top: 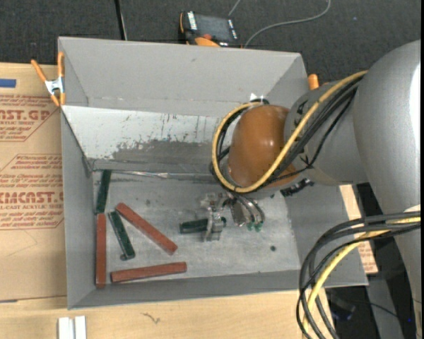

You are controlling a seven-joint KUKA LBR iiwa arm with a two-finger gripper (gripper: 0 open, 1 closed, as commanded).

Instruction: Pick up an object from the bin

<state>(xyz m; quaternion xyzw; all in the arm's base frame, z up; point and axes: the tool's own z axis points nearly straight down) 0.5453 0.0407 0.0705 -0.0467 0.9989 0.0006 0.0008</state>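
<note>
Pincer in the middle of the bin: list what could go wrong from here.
1. The short dark green bar lies flat on the floor right at the left of the pincer; it may get nudged aside rather than gripped.
2. The pincer sits low over the floor of the grey bin, so pushing deeper might scrape the metal.

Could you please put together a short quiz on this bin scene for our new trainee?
1. How many red-brown sticks lie in the bin?
2. True or false: the gripper hangs over the bin's left wall.
3. Which thing lies nearest the gripper? A: a red-brown stick; B: the short dark green piece; C: the long dark green stick by the left wall.
Key: 1: three. 2: false, it is right of the bin's middle. 3: B.
</note>
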